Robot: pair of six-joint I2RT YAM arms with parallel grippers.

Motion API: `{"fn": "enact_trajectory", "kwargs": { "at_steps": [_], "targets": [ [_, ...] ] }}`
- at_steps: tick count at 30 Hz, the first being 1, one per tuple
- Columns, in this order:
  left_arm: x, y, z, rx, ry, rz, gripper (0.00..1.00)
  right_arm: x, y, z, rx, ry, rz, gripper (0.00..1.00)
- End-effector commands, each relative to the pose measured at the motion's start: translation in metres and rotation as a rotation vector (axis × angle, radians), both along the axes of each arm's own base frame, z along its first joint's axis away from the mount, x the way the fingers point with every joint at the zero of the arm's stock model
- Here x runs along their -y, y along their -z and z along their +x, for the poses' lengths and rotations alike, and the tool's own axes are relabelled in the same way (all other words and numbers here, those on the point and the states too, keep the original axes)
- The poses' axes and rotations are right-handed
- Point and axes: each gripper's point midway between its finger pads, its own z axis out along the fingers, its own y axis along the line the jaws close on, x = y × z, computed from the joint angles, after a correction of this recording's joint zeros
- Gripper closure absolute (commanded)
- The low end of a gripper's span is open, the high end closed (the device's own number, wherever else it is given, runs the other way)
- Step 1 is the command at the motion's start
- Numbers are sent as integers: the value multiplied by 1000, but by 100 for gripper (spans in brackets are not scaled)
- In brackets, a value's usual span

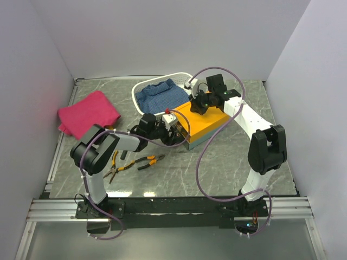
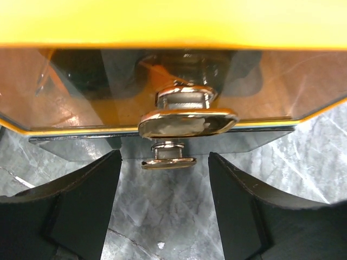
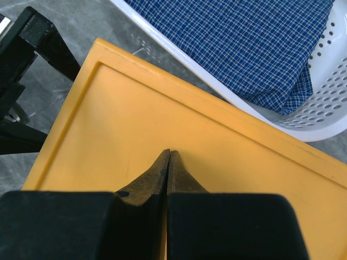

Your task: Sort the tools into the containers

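The orange-yellow box (image 1: 206, 122) sits mid-counter, just beside the white basket (image 1: 184, 77) that holds a blue checked cloth (image 1: 160, 95). The tools lie loose on the counter (image 1: 227, 162), near the left arm: one pliers (image 1: 149, 161) and a second pair (image 1: 114, 165), neither yet sorted. The right gripper (image 3: 169, 157) has its tips pinched together, holding nothing, and seems to rest point-down on the lid, most likely to pin the box. The left gripper (image 2: 164, 158) stands wide, empty, squared up to the clear drawer (image 2: 81, 81), with the metal pull (image 2: 187, 122) centred ahead of the gap between its fingers (image 2: 81, 206), not yet between them. The likely step is closing on that pull and drawing the drawer out. The pull is small, smooth and rounded, so a close made too far back would catch only its lip and slip off. A close made too low would land below the pull rather than on the metal. If the right gripper's narrow point slides on the slick lid, the whole box could drag toward the left arm instead of the drawer opening, or twist against the basket. A pull that is off-axis could jam the drawer in its rails. The pink cloth (image 1: 87, 114) lies well apart and poses no trouble.
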Motion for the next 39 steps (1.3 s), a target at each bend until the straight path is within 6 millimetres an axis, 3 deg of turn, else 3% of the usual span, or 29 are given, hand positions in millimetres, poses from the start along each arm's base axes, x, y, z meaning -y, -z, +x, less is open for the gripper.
{"fn": "enact_trajectory", "kwargs": {
  "at_steps": [1,3,15,19,28,35,38,39],
  "targets": [
    [7,-10,9,45,-5,-16,30,23,82,-75,-388,18,-160,100],
    [7,-9,8,35,-10,-20,32,24,82,-74,-388,21,-160,100],
    [7,-15,-1,28,30,-25,65,27,85,-76,-383,28,-174,100],
    [-6,-13,-17,-6,35,-8,67,29,84,-77,-378,25,-182,100],
    [-56,3,-61,-94,-7,67,66,31,86,-78,-368,20,-193,100],
    [-66,2,-76,-217,-65,29,63,26,83,-71,-361,14,-182,100],
    [-70,3,-76,-267,-124,29,52,23,81,-68,-359,10,-179,100],
    [-73,5,-76,-283,-148,33,43,24,80,-67,-355,11,-179,100]
  ]
}}
